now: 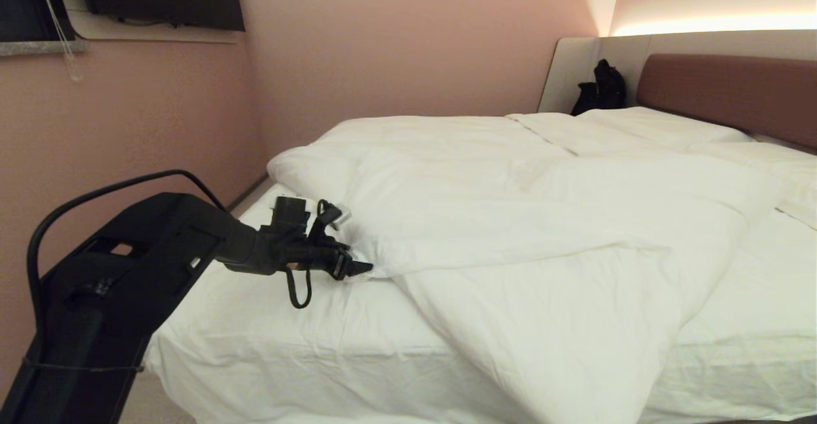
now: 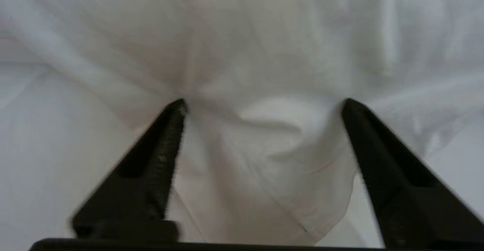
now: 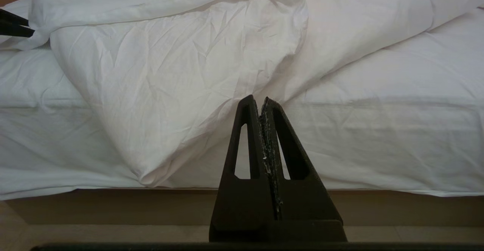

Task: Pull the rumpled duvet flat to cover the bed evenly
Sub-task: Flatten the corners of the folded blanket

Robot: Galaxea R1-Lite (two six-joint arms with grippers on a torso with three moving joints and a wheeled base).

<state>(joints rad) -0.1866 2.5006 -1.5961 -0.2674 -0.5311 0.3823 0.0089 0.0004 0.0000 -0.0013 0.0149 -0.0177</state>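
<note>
The puffy white duvet (image 1: 510, 219) lies rumpled and folded back across the bed (image 1: 268, 347), with one flap hanging over the near side (image 3: 170, 92). My left gripper (image 1: 360, 269) reaches in level at the duvet's folded near-left corner. In the left wrist view the left gripper (image 2: 264, 105) stands open, and the duvet corner (image 2: 272, 168) lies loose between its two spread fingers. My right gripper (image 3: 261, 99) is shut on nothing. It hangs low in front of the bed's near side, outside the head view.
A pink wall (image 1: 127, 124) runs close along the bed's left side. White pillows (image 1: 670, 127) lie by the reddish-brown headboard (image 1: 734, 92), and a black bag (image 1: 603, 89) sits in the far corner. The beige bed base (image 3: 113, 205) shows under the hanging sheet.
</note>
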